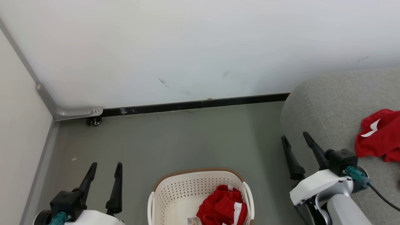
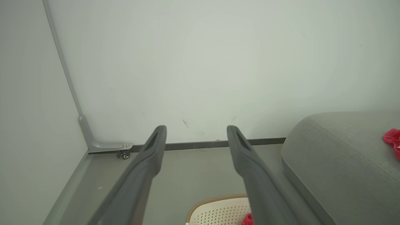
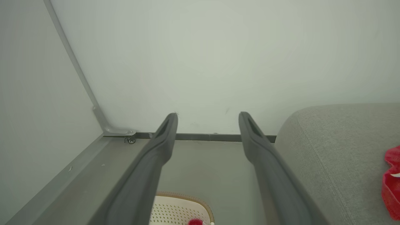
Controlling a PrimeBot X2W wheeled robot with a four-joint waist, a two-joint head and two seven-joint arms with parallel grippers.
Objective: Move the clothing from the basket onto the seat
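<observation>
In the head view, the cream-white perforated plastic basket (image 1: 197, 171) with a brown rim sits at 6 o'clock on the grey floor (image 1: 187, 140). A crumpled bright red garment (image 1: 223, 206) with white trim lies inside it. Another red garment (image 1: 379, 134) lies on the light-grey fabric seat (image 1: 328, 103) at 3 o'clock. The left gripper (image 1: 106, 164) at 7 o'clock and the right gripper (image 1: 295, 136) at 4 o'clock both stand wide and empty.
</observation>
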